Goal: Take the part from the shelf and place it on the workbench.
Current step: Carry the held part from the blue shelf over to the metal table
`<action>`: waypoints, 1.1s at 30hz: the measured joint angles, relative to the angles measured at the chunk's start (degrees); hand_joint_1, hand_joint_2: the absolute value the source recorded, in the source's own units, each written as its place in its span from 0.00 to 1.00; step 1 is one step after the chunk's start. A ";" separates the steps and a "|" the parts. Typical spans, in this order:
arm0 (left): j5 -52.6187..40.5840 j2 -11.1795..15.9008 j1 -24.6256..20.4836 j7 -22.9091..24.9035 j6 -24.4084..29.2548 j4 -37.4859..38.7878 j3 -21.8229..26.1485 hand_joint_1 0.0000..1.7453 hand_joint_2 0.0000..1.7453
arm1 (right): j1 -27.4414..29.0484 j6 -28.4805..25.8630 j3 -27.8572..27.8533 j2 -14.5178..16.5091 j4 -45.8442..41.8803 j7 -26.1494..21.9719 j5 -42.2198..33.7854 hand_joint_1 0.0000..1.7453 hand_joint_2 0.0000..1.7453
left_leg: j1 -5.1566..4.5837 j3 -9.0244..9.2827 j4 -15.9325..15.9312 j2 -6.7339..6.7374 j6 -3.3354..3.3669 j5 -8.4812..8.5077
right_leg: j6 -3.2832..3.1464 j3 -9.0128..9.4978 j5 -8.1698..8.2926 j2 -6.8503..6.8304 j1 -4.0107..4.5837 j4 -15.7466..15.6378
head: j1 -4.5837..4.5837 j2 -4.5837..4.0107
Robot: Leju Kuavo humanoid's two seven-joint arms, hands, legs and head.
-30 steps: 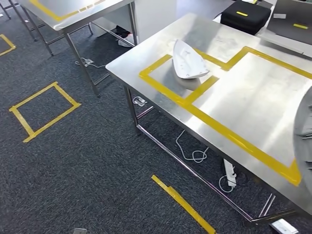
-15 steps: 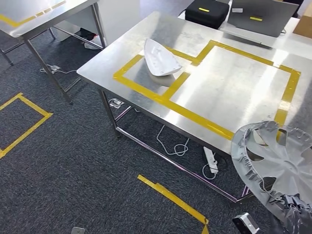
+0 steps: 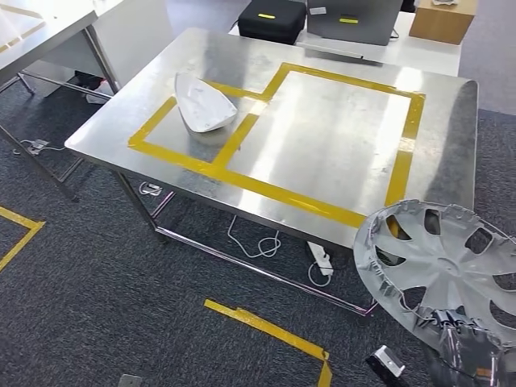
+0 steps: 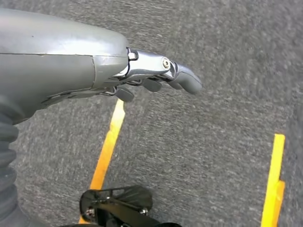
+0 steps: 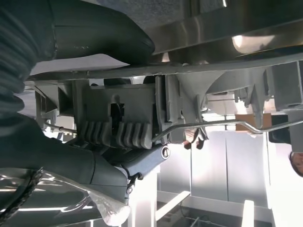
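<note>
The right hand (image 3: 468, 355) is sitting low at the near right corner of the head view, gripping the bottom rim of a grey hubcap (image 3: 447, 270) and holding it tilted up, face toward the camera. In the right wrist view the thumb and fingers (image 5: 107, 168) are clamping the ribbed back of the hubcap (image 5: 118, 118). The hubcap is hanging in the air just off the near right corner of the surface (image 3: 304, 105), its upper rim overlapping the edge in the head view; it is not resting on the metal.

The left hand (image 4: 157, 78) is hanging over the dark carpet, fingers stretched out almost straight and loosely apart, holding nothing.

One steel surface is standing in front, marked with yellow tape (image 3: 401, 153) into two rectangles, a small one beside a large one. One white curved shell piece (image 3: 204, 102) is lying in the small rectangle. At the far edge one black case (image 3: 271, 18), one grey case (image 3: 350, 18) and one cardboard box (image 3: 441, 18) are sitting on a white table. One power strip (image 3: 321, 258) with a white cable is lying on the floor underneath.
</note>
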 joint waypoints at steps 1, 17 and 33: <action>-0.13 0.03 0.00 0.01 -0.07 0.00 0.00 0.00 1.00 | -0.32 0.16 0.64 -0.63 0.40 0.67 0.10 1.00 1.00 | -0.02 1.05 -2.77 -0.29 0.33 2.21 | 0.00 0.11 0.01 0.71 0.04 0.00 | 0.00 0.00; -3.29 0.49 -0.54 0.42 -1.16 0.00 -0.17 0.00 1.00 | -14.74 2.16 19.08 -13.80 12.86 12.14 3.60 1.00 1.00 | -0.02 6.46 -16.66 1.04 1.84 7.78 | 2.41 -4.56 -1.59 -2.73 0.33 8.62 | 0.58 0.00; -4.21 0.82 -0.73 0.73 -0.97 0.01 -0.25 0.00 1.00 | -37.33 -1.17 49.40 -31.85 16.85 42.97 6.18 1.00 1.00 | -0.16 -0.42 -8.18 0.16 0.25 8.91 | -0.07 2.67 -1.64 -1.92 0.31 -1.03 | -0.02 0.00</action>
